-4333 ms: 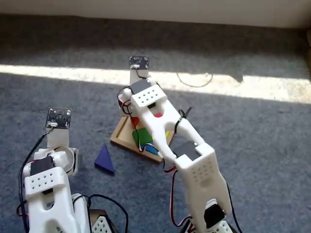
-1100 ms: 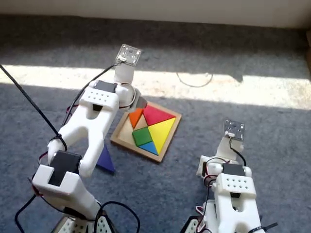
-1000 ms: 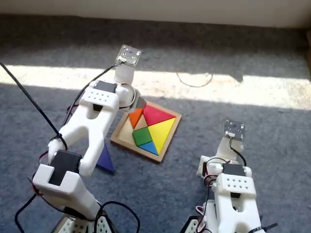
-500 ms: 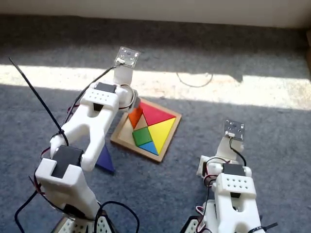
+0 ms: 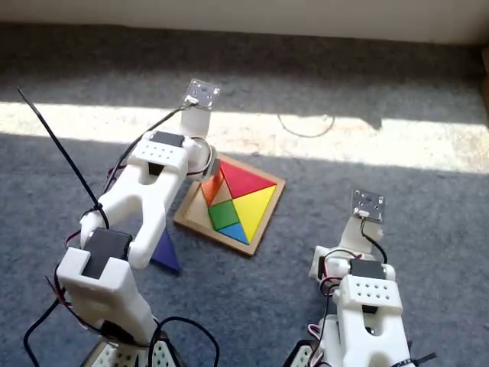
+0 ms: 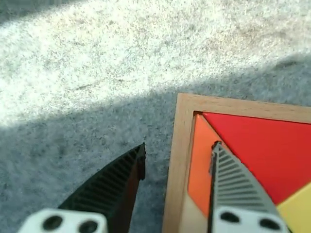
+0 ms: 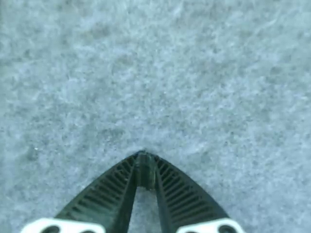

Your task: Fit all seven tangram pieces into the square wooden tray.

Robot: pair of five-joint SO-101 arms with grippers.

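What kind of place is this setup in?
Probably a carpeted room floor indoors, used as a robot workspace: grey carpet all around, a sunlight band as if from a window, and a pale wall along the far edge.

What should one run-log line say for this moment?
left gripper open over tray corner | right gripper shut over carpet | dark blue triangle on carpet outside tray | tray not full

Hard sun band (image 5: 92, 118) runs left to right across the far carpet (image 5: 428, 229), near blown out. Everything nearer is in even shade, no glare. Left wrist view: lit/shade edge falls just beyond the tray (image 6: 171, 194) corner. Right wrist view: flat, shadowless light.
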